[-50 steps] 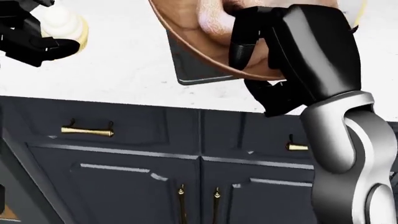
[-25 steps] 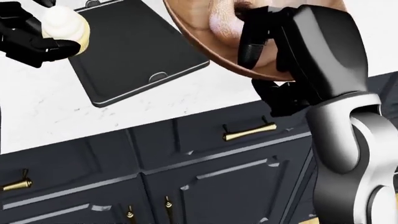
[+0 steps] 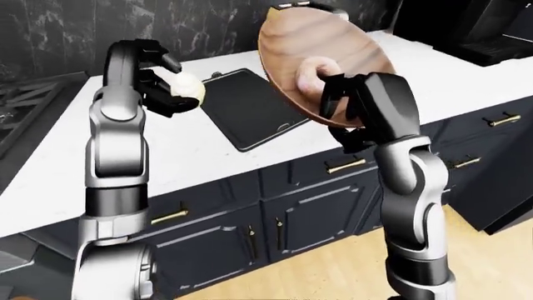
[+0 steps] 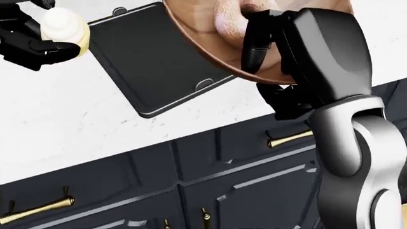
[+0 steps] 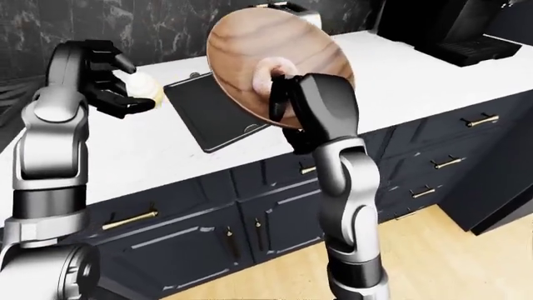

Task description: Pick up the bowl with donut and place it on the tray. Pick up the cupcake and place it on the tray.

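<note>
My right hand is shut on the rim of a wooden bowl, which is held up above the counter and tilted steeply toward me. A pale donut lies inside it, just beside my fingers. In the head view the bowl fills the top and overlaps the right end of the dark tray. That tray lies flat on the white counter. My left hand is shut on a cupcake with white frosting, held above the counter left of the tray.
Dark blue cabinets with gold handles run below the counter. A stove sits at the left, a black coffee machine at the top right, and a toaster behind the bowl. Wooden floor lies below.
The whole head view has shifted, so the camera moved: the tray has come out from under the bowl and the counter edge now slants. Both hands keep their hold.
</note>
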